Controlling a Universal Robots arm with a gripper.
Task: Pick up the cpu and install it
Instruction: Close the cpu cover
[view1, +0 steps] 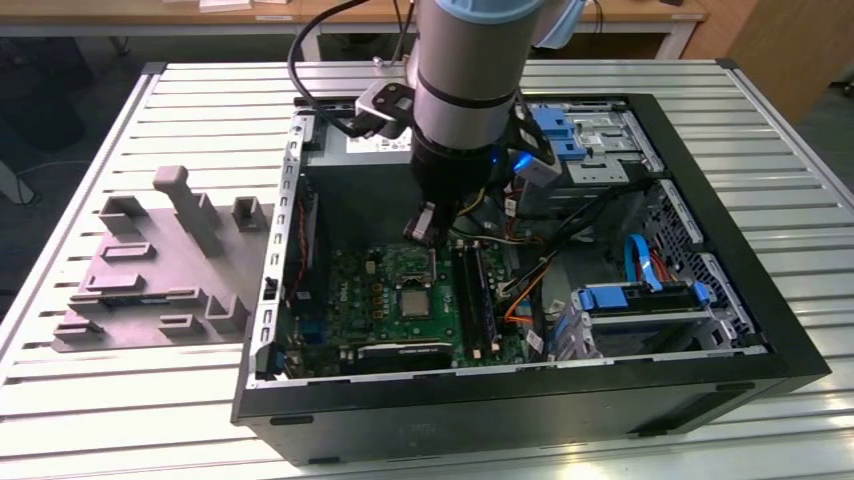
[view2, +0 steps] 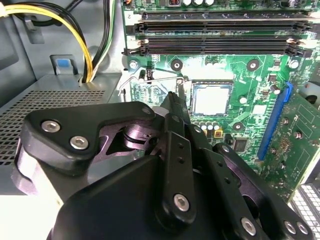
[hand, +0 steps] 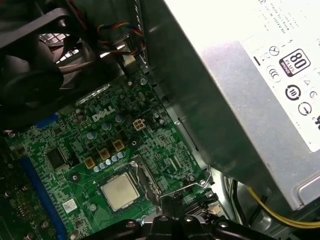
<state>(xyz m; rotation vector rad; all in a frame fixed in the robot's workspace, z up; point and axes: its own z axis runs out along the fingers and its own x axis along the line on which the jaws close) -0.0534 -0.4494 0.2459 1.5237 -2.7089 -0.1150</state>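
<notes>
Lying flat and square in its socket (view2: 210, 100) on the green motherboard (view1: 400, 300), the cpu (view2: 211, 99) (hand: 119, 191) is seen below centre in the exterior view. The gripper (view2: 176, 102), fingers pressed together and empty, is poised beside it, near the grey power supply (hand: 250, 100).

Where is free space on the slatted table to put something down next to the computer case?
The slatted table is bare in front of the grey tray and behind it. The strip right of the computer case is narrow. Inside the case, cables, drive cages and the arm crowd everything.
</notes>
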